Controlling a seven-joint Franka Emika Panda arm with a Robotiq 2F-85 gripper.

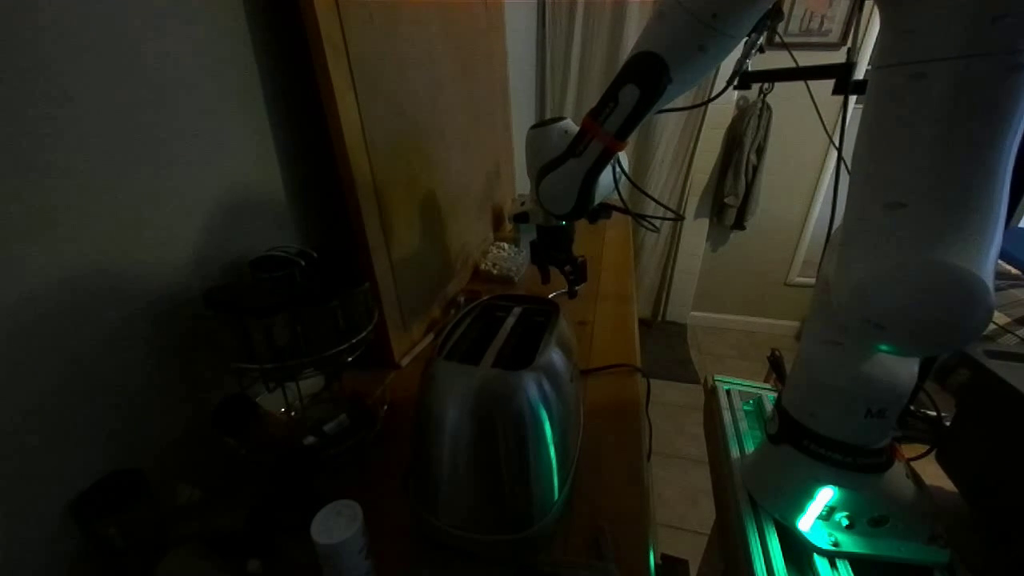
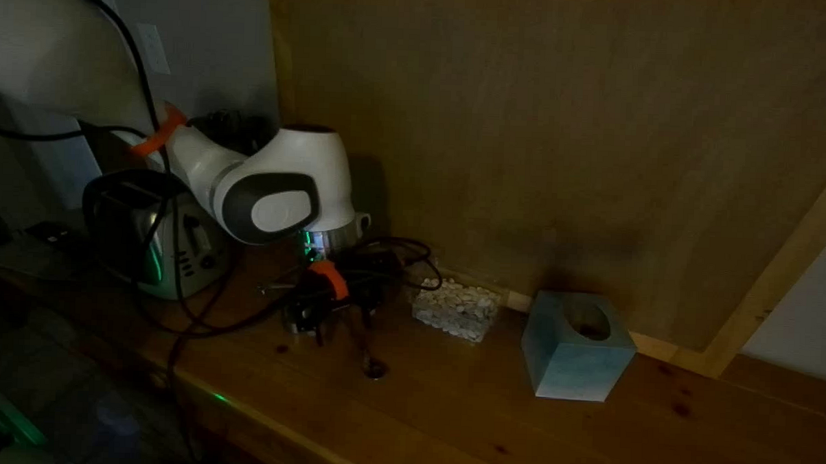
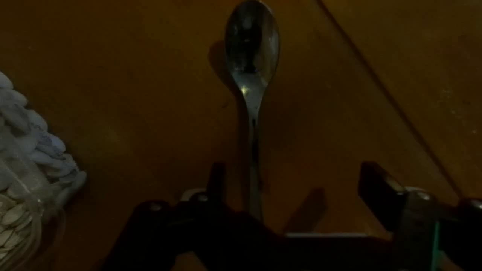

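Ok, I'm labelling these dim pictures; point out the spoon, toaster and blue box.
Spoon point(image 3: 253, 102), in the wrist view: its neck.
Toaster point(image 1: 498, 424), in an exterior view: its metal body.
Blue box point(image 2: 580, 363), in an exterior view: its front side.

I am mostly white, with a dark oval cover around a pale disc. Above that cover an orange band crosses my arm; below it, black cables loop by an orange strap. My gripper is dark (pale screw heads dot it). Well below the cover, my base glows green.
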